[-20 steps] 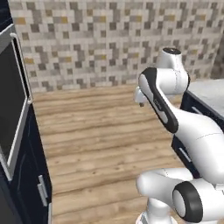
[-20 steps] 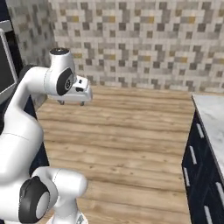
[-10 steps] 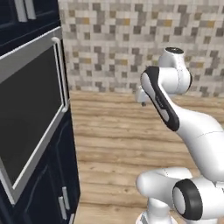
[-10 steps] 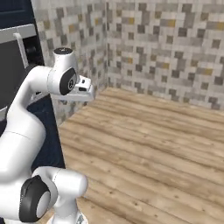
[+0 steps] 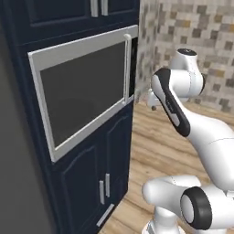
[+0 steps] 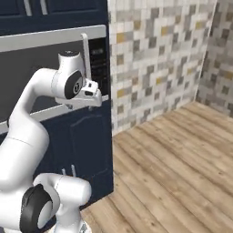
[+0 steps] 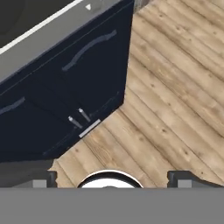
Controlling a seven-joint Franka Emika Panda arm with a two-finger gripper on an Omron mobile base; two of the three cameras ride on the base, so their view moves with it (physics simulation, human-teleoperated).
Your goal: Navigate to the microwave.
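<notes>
The microwave is built into a tall navy cabinet, with a light-grey frame, a big dark window and a vertical silver handle at its right side. From the right base view the microwave lies behind my arm, its black keypad beside the handle. My gripper hangs folded near the arm's shoulder, just right of the microwave's lower right corner, and points down. Looking down from the hand, the gripper is open with nothing between its fingertips, and the microwave's grey lower frame runs across the top left.
Navy cabinet doors with small silver handles sit under the microwave. A mosaic-tiled wall meets the cabinet's right side and turns a corner at the far right. Wooden floor stretches open to the right of the cabinet.
The base has turned left and come closer: both views have swung, so the cabinet with the microwave now stands large and near. The arm's pose is unchanged.
</notes>
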